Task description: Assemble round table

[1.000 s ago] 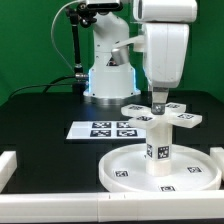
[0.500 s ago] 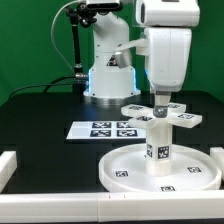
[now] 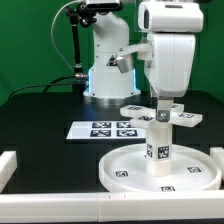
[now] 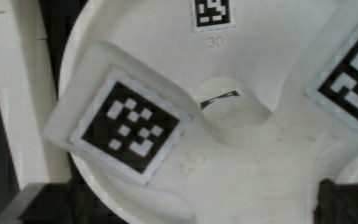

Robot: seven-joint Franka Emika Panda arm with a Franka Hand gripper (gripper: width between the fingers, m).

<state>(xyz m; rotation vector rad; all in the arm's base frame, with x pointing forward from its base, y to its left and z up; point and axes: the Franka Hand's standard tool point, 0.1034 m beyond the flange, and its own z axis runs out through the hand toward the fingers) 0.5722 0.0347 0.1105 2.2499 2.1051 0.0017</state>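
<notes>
White plastic cross-shaped piece sits atop short thick cylinder on rimmed round disc w/ fingers above, open/closed unclear.

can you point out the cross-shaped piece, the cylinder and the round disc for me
cross-shaped piece (image 3: 185, 116), exterior view, on its arm toward that view's right
short thick cylinder (image 3: 160, 150), exterior view, on its tagged side wall
round disc (image 3: 122, 161), exterior view, on its bare floor near the rim
</notes>
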